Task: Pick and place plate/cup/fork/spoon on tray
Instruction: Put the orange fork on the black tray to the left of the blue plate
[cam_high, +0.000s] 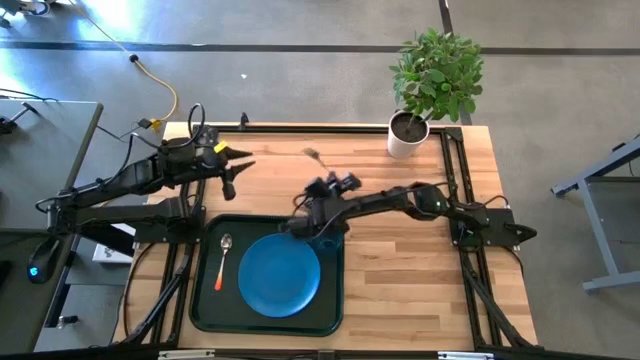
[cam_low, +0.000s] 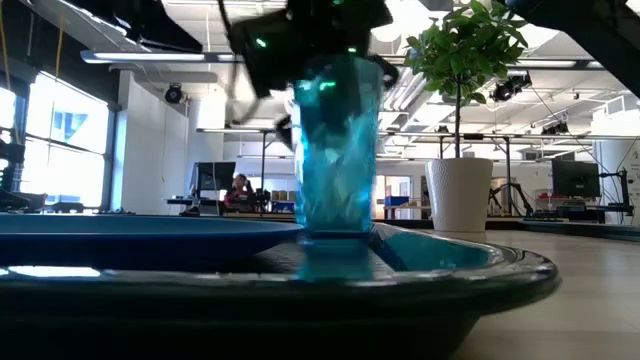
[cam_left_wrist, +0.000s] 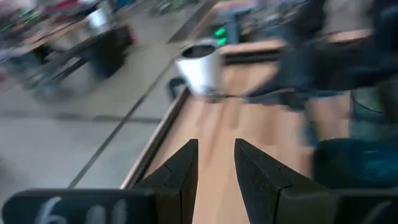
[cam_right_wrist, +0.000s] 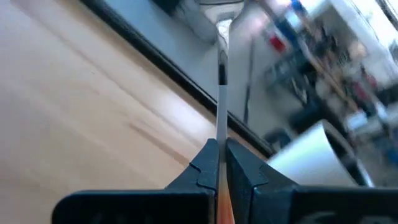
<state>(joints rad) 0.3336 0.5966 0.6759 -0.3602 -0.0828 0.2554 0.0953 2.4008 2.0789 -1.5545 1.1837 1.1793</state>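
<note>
High view: large dark green-black rectangular tray (cam_high: 200, 300) holds the round bright blue plate (cam_high: 279, 277), orange-handled spoon (cam_high: 222, 262) and translucent teal cup (cam_low: 337, 150). Right end effector (cam_right_wrist: 218, 163) pinches the orange-handled fork (cam_right_wrist: 221, 74). Left end effector (cam_left_wrist: 214, 165), slightly parted and empty, hovers over the tabletop (cam_high: 400, 270).

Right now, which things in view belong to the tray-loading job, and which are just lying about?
Job: tray, plate, spoon, cup, fork clamped in the right hand.
Lying about: potted plant, yellow cable on the floor.
</note>
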